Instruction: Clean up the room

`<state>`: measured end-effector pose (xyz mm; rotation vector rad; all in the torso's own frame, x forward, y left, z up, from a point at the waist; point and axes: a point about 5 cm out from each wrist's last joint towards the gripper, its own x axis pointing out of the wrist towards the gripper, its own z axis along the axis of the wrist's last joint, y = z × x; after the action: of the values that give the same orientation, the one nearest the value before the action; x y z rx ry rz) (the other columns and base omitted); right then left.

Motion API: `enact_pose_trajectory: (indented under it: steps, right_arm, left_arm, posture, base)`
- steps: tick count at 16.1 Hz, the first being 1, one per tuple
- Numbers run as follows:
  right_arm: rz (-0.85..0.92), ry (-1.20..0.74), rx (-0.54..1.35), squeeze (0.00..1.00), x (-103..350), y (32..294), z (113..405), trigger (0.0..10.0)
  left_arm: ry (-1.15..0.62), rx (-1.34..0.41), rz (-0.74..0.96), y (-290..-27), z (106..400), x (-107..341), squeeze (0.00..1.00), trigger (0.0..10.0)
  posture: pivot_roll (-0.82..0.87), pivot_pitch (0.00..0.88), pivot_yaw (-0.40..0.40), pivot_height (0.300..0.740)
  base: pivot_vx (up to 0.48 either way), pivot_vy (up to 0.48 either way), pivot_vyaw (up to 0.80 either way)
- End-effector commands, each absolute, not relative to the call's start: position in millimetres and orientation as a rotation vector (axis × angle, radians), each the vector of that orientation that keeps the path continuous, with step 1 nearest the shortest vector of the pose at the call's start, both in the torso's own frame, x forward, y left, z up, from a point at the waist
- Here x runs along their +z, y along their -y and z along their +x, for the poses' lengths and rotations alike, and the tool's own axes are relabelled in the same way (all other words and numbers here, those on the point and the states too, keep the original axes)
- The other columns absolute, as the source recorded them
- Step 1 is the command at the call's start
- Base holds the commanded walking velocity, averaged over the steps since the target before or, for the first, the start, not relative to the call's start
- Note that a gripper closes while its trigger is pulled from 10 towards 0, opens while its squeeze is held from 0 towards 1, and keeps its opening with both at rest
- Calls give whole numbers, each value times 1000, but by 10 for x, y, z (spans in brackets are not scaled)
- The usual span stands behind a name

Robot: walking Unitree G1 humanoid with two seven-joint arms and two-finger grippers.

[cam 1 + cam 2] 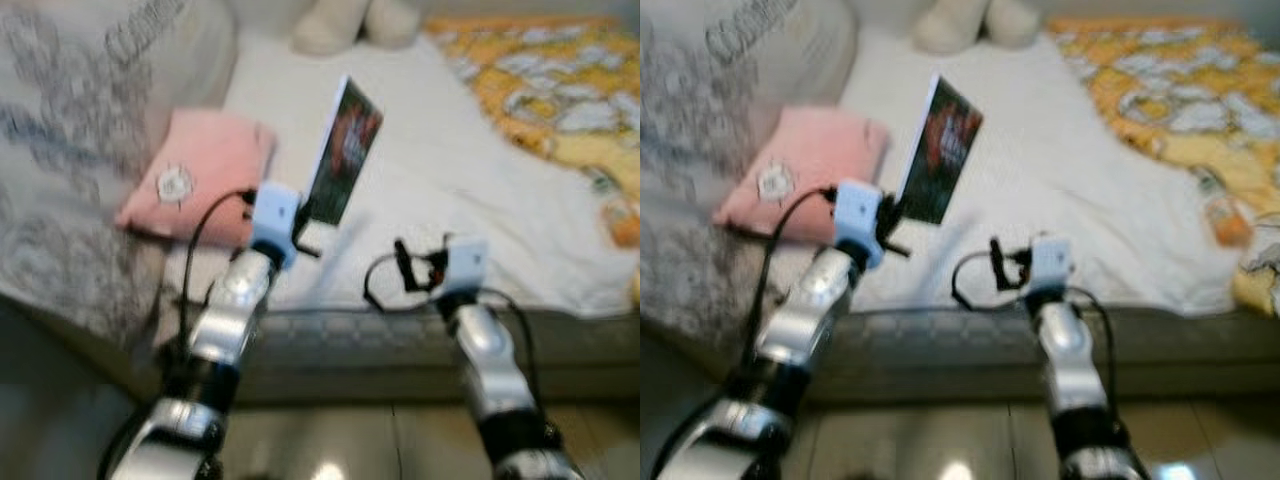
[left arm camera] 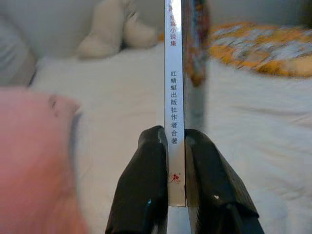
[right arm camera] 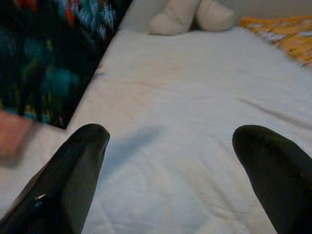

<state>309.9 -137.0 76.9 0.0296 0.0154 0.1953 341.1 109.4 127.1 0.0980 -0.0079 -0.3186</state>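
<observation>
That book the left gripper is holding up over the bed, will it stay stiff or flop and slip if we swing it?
The book looks thin, so probably light. It stands straight above the left gripper, so likely stiff enough. The fingers pinch only its lower spine, so a fast swing might pivot it.

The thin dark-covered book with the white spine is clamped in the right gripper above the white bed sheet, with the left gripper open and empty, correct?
Not quite: the sides are swapped. The left wrist view shows the left gripper shut on the thin dark-covered book by its white spine, above the white bed sheet. The right gripper is the open, empty one.
</observation>
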Motion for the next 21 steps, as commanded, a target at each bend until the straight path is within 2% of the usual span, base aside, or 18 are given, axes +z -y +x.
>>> enact_pose_trajectory:
  steps: [1,8,9,10,11,13,21]
  right_arm:
    - [20,-10,177,0,793,1434,3113,10000]
    - [10,-21,153,0,782,1485,3110,10000]
    - [7,-20,154,0,784,1486,3110,10000]
    - [6,-20,154,0,784,1487,3109,10000]
    - [6,-20,157,0,781,1483,3106,10000]
    - [5,-19,159,0,776,1474,3099,10000]
    - [3,-16,158,0,767,1474,3071,10000]
  left_arm:
    - [79,-302,83,-1057,3466,1447,0,0]
    - [55,-308,78,-1050,3439,1373,0,0]
    - [55,-305,76,-1061,3451,1377,0,3255]
    - [55,-306,76,-1063,3457,1380,0,3255]
    - [45,-317,68,-1059,3472,1381,0,10000]
    - [44,-348,54,-1041,3474,1393,0,10000]
    - [42,-360,57,-1050,3492,1408,0,10000]
  posture:
    - [-56,0,58,736]
    - [-66,0,60,736]
    - [-66,0,60,736]
    - [-66,0,60,736]
    - [-68,0,63,736]
    - [-70,0,67,736]
    - [-83,0,77,736]
  base:
    - [0,0,0]
    - [0,0,302]
    - [0,0,0]
    - [0,0,0]
    - [0,0,0]
    - [167,0,0]
    - [479,0,0]
